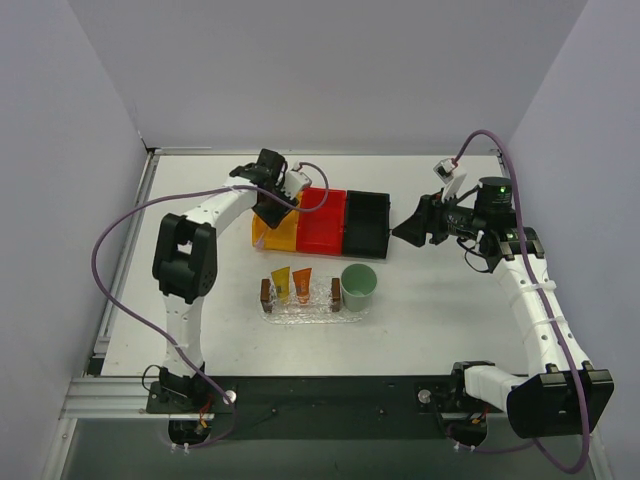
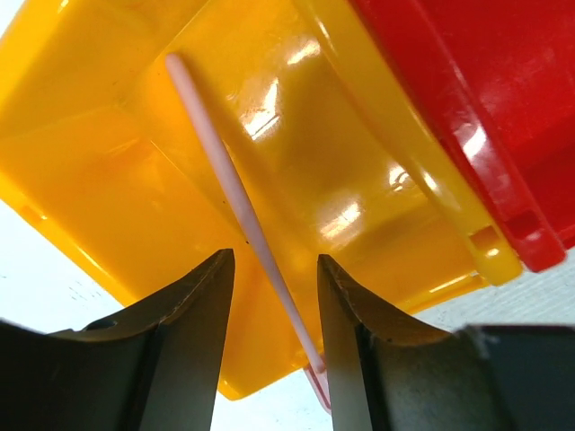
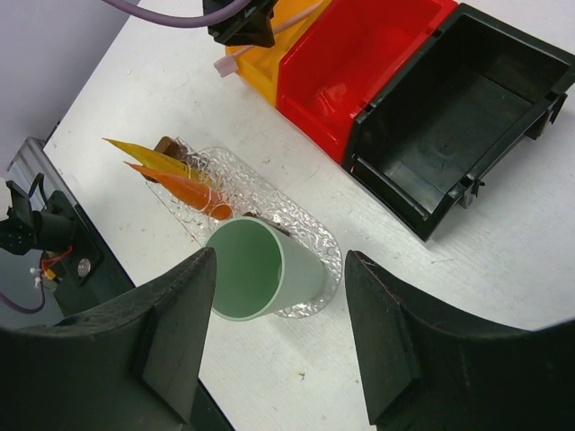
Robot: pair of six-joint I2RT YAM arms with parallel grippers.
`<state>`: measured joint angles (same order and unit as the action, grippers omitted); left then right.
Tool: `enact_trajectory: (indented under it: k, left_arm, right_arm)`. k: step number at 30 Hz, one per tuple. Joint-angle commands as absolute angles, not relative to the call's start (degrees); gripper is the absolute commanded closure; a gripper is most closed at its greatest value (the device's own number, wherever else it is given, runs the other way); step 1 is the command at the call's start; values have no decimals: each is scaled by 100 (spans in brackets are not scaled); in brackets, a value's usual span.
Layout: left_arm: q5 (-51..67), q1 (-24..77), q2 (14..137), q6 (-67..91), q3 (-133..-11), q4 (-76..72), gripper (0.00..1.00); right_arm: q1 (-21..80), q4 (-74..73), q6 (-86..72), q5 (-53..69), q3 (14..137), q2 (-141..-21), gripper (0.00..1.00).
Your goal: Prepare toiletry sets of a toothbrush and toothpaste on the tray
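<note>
The toothbrush (image 2: 220,162), a thin pale pink stick, lies slanted in the orange-yellow bin (image 2: 135,180), its pink head past the bin's near edge. My left gripper (image 2: 274,260) hangs over that bin (image 1: 272,232), open, its fingers on either side of the stick; neither finger touches it yet. The yellow tube (image 1: 280,283) and the orange tube (image 1: 302,285) stand tilted on the clear bumpy tray (image 1: 315,312). My right gripper (image 1: 400,235) is open and empty, in the air right of the black bin. Its wrist view shows the tray (image 3: 269,193) and both tubes (image 3: 180,187).
A pale green cup (image 1: 358,286) stands at the tray's right end, also in the right wrist view (image 3: 256,269). A red bin (image 1: 322,225) and an empty black bin (image 1: 365,222) sit right of the orange-yellow one. Two small brown blocks (image 1: 266,292) stand on the tray.
</note>
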<state>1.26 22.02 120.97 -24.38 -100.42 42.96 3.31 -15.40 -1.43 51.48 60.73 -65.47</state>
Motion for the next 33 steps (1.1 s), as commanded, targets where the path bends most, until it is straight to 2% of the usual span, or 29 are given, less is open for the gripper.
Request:
enact_trajectory:
  k: [1,14,18,22,28,33]
  left_arm:
    - [88,2127,12260,-2417,-10178,4140,49]
    - [35,2074,12507,-2470,-10187,4148,51]
    - [62,2083,12480,-2435,-10204,4131,59]
    - [62,2092,12445,-2312,-10371,4288,72]
    - [88,2101,12358,-1908,-10924,4762,82]
    - [158,2127,12270,-1679,-11407,5194,100]
  right_arm:
    - [281,-1415,-53,5388,6047,-6565,46]
    - [255,-1415,-53,5440,6047,-6592,46]
    - [246,-1424,-53,5458,6047,-6592,46]
    - [246,-1433,-53,5502,6047,-6592,46]
    - [237,-1441,-53,5555,6056,-6566,46]
    - [229,-1450,-53,5581,6047,-6530,46]
